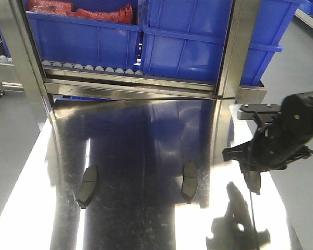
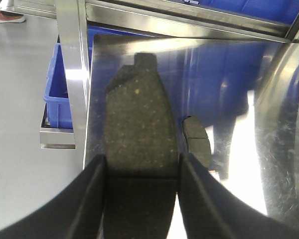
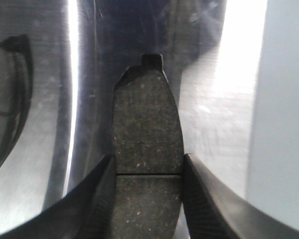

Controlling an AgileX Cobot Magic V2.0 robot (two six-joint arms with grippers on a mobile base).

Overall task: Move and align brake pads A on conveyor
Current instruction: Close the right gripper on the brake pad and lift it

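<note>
In the left wrist view my left gripper (image 2: 142, 164) is shut on a dark-grey brake pad (image 2: 138, 114), its tab pointing away from me. A second pad (image 2: 197, 142) lies on the shiny steel tabletop (image 2: 229, 89) just to its right. In the right wrist view my right gripper (image 3: 148, 164) is shut on another pad (image 3: 147, 124) with its groove level with the fingertips. The front view shows two pads lying on the steel, one at the left (image 1: 87, 185) and one in the middle (image 1: 190, 181). The right gripper (image 1: 253, 179) hangs over the table's right side. The conveyor is out of view, and so is the left arm in the front view.
Blue bins (image 1: 198, 41) stand on a roller rack (image 1: 94, 69) behind the table, between steel posts (image 1: 21, 57). A blue bin (image 2: 60, 94) sits beyond the table's left edge. A dark pad-like shape (image 3: 10, 94) shows at the left of the right wrist view.
</note>
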